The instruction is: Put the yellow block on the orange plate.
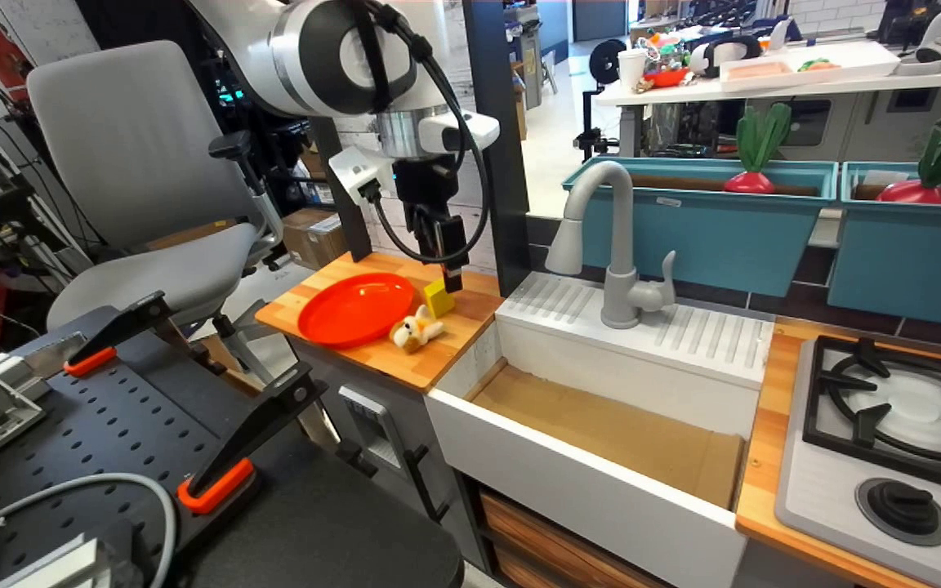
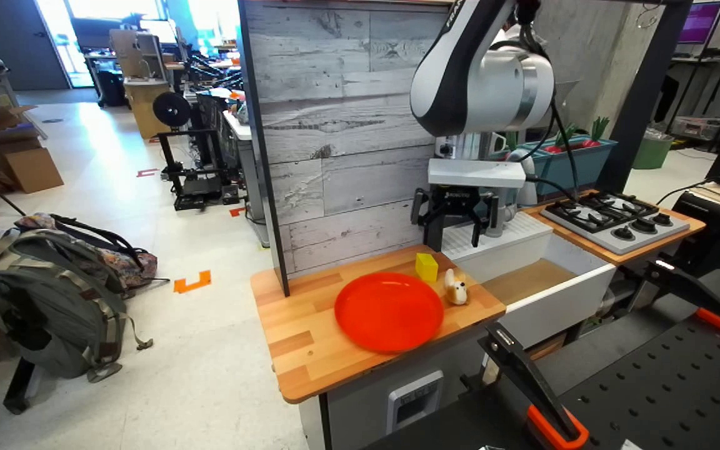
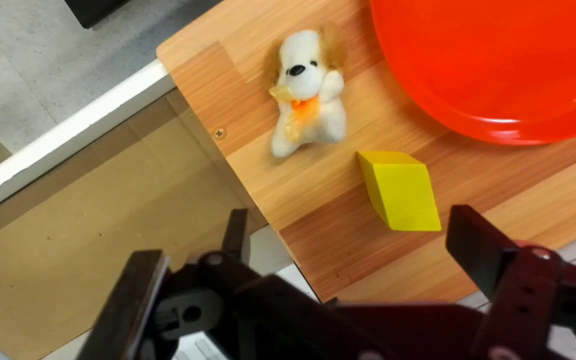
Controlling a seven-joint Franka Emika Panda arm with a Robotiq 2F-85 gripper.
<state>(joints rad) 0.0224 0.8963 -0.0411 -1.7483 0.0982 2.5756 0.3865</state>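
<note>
Wrist view: the gripper [image 3: 349, 225] stands at the lower edge, its two fingers [image 3: 478, 250] spread wide apart, one seen against the sink [image 3: 68, 136], the other against the wooden counter [image 3: 318, 210]. The block [image 3: 410, 197], yellow, lies on the counter, seen just beside the fingertip at the right of that view, with a thin strip of wood showing between them. In both exterior views the gripper points down near the block, under the bent arm [image 2: 491, 94]; how high its tips are over the counter, I cannot tell.

The plate [image 3: 493, 65] lies flat near the block, bare wood between the two. The wrist view cuts it off; both exterior views show it whole. A toy dog [image 3: 305, 90] lies face up near both, an orange bow [image 3: 304, 111] at its neck, close to the counter's sink-side edge.

In both exterior views a panel [image 2: 347, 125] of pale boards stands behind the counter. Farther out, in an exterior view, cardboard [image 1: 601, 429] lies in the sink and a grey faucet [image 1: 622, 237] stands at its back. A stove [image 1: 826, 474] sits past the sink, and teal planters [image 1: 699, 233] run behind, red-and-green plants [image 1: 752, 181] in them. Nearer the camera are two clamps [image 1: 246, 433] on a dark bench [image 1: 123, 425], with a grey chair [image 1: 123, 139] behind. A backpack [image 2: 47, 300] rests on the floor [image 2: 191, 350] in an exterior view.
</note>
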